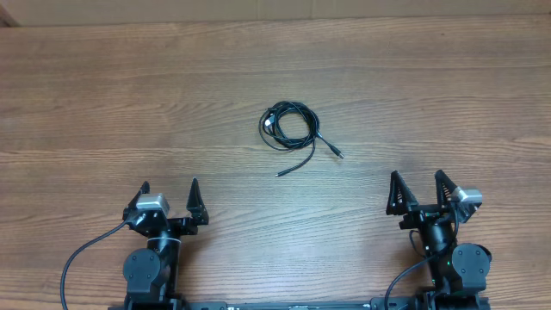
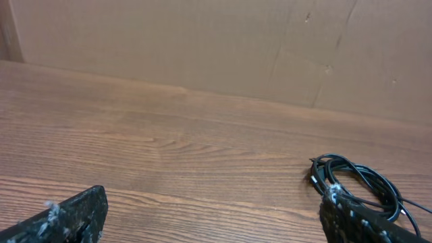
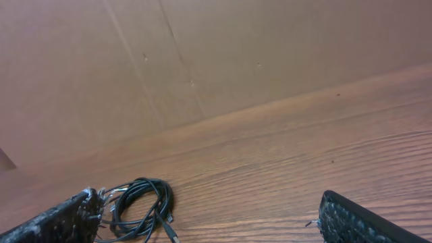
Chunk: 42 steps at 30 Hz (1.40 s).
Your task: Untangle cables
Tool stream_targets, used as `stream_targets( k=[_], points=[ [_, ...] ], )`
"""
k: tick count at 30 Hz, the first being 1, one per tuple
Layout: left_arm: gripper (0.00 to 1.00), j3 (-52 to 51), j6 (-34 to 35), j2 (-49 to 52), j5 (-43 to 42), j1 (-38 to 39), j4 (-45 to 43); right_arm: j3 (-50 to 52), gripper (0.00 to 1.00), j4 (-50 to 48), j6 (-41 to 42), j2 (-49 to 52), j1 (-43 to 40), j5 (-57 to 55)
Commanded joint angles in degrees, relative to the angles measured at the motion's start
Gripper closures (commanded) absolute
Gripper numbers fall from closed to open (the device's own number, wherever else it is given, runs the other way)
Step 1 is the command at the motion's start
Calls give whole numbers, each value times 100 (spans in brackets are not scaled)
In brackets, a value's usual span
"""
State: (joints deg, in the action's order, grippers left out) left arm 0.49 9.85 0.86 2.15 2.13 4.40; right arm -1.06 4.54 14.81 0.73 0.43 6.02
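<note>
The cables [image 1: 289, 126] lie as a small coiled black bundle near the middle of the wooden table, with two loose ends and plugs trailing, one toward the front right, the other toward the front left. The bundle also shows in the left wrist view [image 2: 361, 185] at lower right and in the right wrist view [image 3: 138, 206] at lower left. My left gripper [image 1: 170, 195] is open and empty near the front left, well short of the cables. My right gripper [image 1: 421, 188] is open and empty near the front right, also apart from them.
A brown cardboard wall [image 2: 202, 40] stands along the table's far edge. Thicker black wires [image 1: 82, 258] run from the arm bases at the front edge.
</note>
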Motion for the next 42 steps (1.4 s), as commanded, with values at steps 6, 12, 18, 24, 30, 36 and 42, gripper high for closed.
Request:
stream_targets(
  k=[6,12,18,24,30,36,42],
  points=[
    [0,-17,-87,-50,-68,-24,2,59,0,-31,17,-57,22,2],
    [0,-17,-87,-50,-68,-24,2,59,0,-28,17,-57,22,2],
    [0,-17,-87,-50,-68,-24,2,59,0,-28,17,-57,22,2],
    [0,-17,-87,-50,-68,-24,2,59,0,-94,22,-57,22,4],
    [0,-17,-87,-50,-68,-24,2,59,0,-48,37,-55,22,280],
    [1,-17,-87,-50,-68,-24,2,57,0,-632,166,-57,20,350],
    [1,-17,-87,-50,-68,-24,2,-76,0,-726,992,-50,20,570]
  ],
)
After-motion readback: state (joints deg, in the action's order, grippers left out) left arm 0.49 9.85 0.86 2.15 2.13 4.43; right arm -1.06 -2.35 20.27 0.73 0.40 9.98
